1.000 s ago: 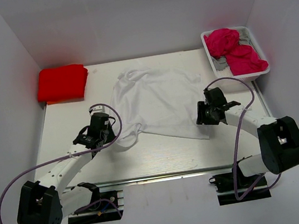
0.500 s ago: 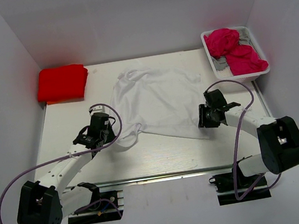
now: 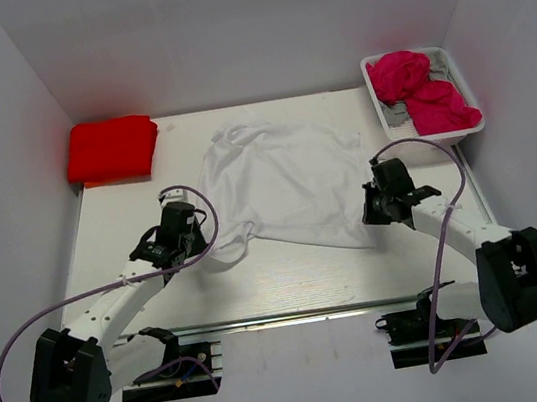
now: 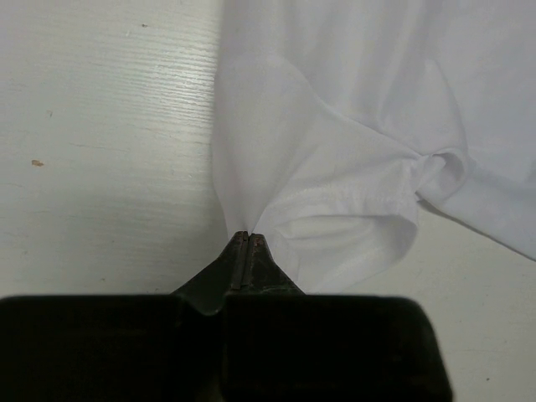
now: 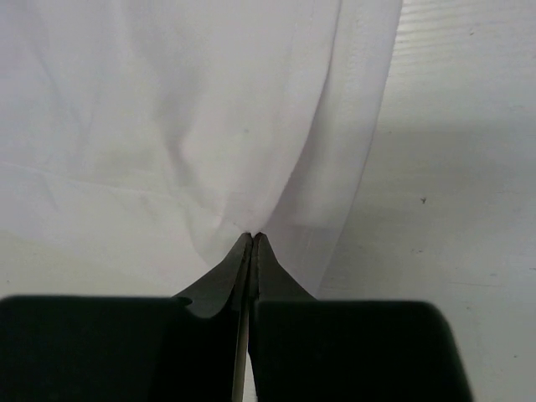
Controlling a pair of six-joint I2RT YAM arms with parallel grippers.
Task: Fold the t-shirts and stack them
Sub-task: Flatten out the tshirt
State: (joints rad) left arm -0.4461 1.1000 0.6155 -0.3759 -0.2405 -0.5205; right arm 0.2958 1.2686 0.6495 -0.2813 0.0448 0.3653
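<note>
The white t-shirt (image 3: 281,184) is spread in the middle of the counter (image 3: 300,277), a bit crumpled. Its near left sleeve is pinched by the left hand (image 4: 249,239), which is clenched tight on the sleeve edge. Its near right edge is pinched by the right hand (image 5: 253,237), which is clenched tight on the cloth too. A red t-shirt (image 3: 111,149) is laid folded at the far left corner. Pink t-shirts (image 3: 424,92) are bunched in a basket (image 3: 450,61) at the far right.

The step in hand seems to be the smoothing or folding of the white shirt. To do it well, both hands should be lifted together and at the same height, so the cloth is not twisted. The shirt should be pulled gently apart so the bunched spot by the left sleeve is flattened. The pull should be soft, or the thin edge may be lost from a hand. It cannot be told for sure whether one layer or two is held on the right. If only one is held, the fold may be made crooked.
</note>
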